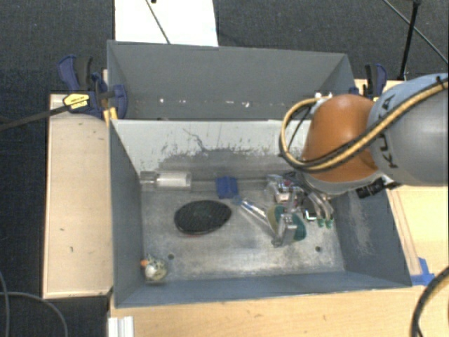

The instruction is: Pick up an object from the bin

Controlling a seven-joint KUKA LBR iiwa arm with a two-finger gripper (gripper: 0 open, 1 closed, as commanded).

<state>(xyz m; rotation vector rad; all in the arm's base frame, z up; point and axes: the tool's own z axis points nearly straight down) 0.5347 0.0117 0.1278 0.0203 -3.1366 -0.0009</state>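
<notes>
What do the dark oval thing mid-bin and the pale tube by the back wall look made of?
The dark oval thing looks matte and finely textured, perhaps rubber or bristles; no shine. The pale tube seems translucent plastic, possibly glass: whitish and partly see-through.

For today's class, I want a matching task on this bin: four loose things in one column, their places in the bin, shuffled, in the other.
Things
1. black oval
2. blue block
3. clear tube
4. yellowish lump

Places in the bin
A. lower left corner of the floor
B. foot of the back wall, far left
C. foot of the back wall, nearer the middle
D. open floor, left of middle

Pairs: 1-D, 2-C, 3-B, 4-A
</notes>
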